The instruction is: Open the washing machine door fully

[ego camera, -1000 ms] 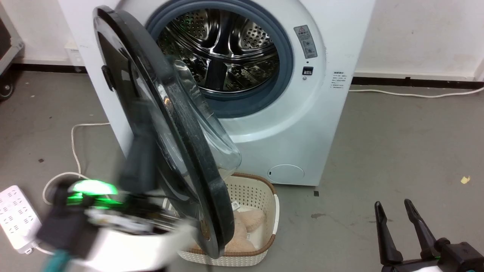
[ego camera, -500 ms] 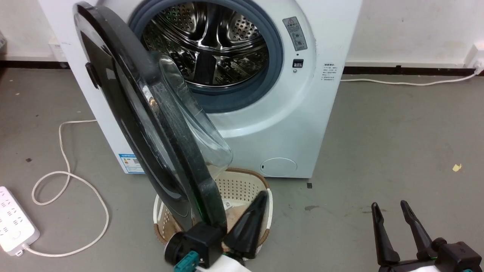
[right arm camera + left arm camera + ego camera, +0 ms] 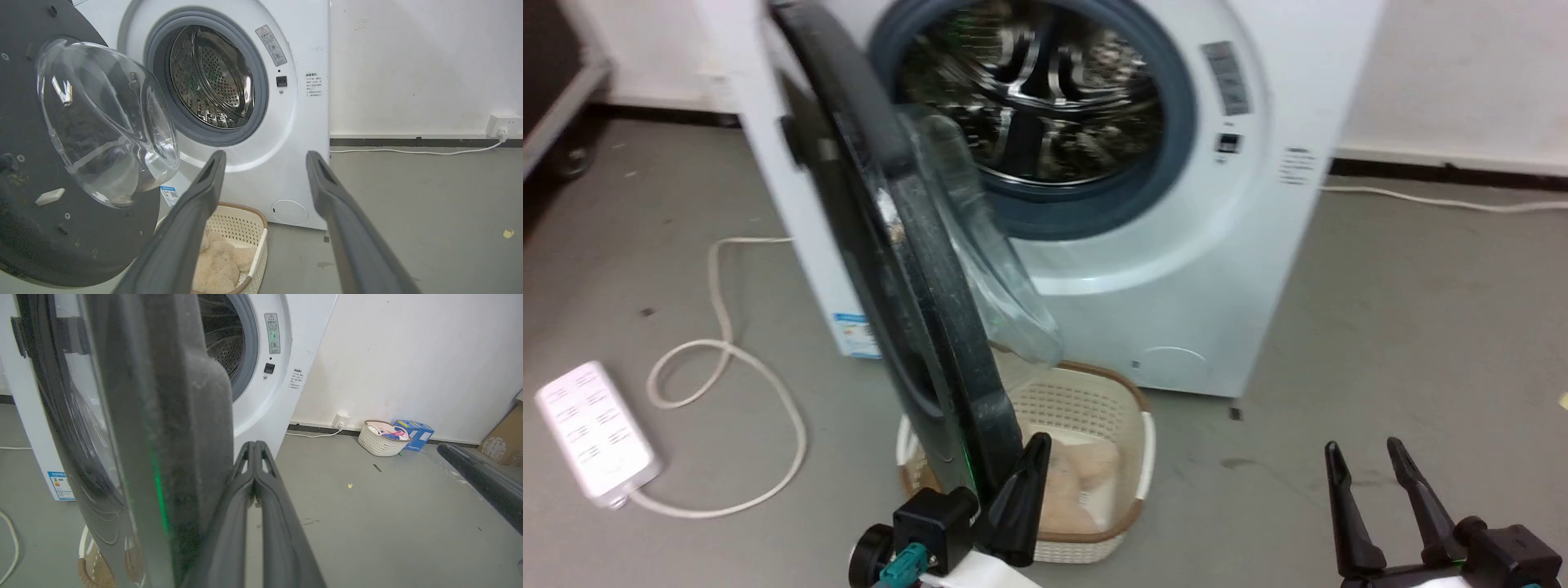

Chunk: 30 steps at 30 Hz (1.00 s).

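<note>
Though it's round, door [image 3: 939, 327] bulges (glass).

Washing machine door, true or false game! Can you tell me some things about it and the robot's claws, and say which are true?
1. The washing machine door is shut tight. False: it is swung open, and the steel drum shows behind it.
2. The left gripper is shut, fingers pressed together. True.
3. The right gripper is holding the door. False: it is open, holds nothing, and is well away from the door.
4. A basket sits on the floor in front of the washing machine, with something fluffy inside. True.
</note>
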Available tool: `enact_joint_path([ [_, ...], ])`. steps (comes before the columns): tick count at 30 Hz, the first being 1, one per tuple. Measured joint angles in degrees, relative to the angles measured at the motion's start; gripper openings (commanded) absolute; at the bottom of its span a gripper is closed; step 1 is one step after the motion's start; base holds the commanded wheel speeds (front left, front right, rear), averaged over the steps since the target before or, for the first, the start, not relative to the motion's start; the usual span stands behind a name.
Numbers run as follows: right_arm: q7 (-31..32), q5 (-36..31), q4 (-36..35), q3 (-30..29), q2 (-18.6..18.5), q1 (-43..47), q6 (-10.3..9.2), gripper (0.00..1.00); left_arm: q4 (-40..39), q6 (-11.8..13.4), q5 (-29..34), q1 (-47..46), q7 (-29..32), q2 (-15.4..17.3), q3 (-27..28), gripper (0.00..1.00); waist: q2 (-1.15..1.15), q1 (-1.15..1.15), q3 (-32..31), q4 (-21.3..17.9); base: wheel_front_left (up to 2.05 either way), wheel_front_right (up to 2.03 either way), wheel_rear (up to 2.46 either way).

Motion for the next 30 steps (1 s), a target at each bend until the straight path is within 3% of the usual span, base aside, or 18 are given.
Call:
enact_joint_path([
  [9,0.0,0.6,0.1,0.7,0.0,0.2,0.00,1.00,0.4,-0.4,-0.6,0.3,1.2,1.4,-0.4,0.00,0.00,0.00,-0.6,8.8,0.00,0.00,0.00],
  [17,0.0,1.0,0.4,2.0,0.0,-0.4,0.00,1.00,-1.2,1.9,-1.4,0.4,2.2,5.6,5.1,0.00,0.00,0.00,0.9,18.5,0.00,0.00,0.00],
  [23,0.0,-0.2,0.4,3.1,0.1,-2.7,0.00,1.00,-2.9,2.5,-1.6,-1.7,4.1,12.1,10.4,0.00,0.00,0.02,4.3,21.5,0.00,0.00,0.00],
  [30,0.4,-2.6,0.2,3.4,0.1,-5.3,0.00,1.00,-0.4,1.7,-3.5,-7.1,7.5,20.6,17.9,0.00,0.00,0.02,8.8,21.1,0.00,0.00,0.00],
])
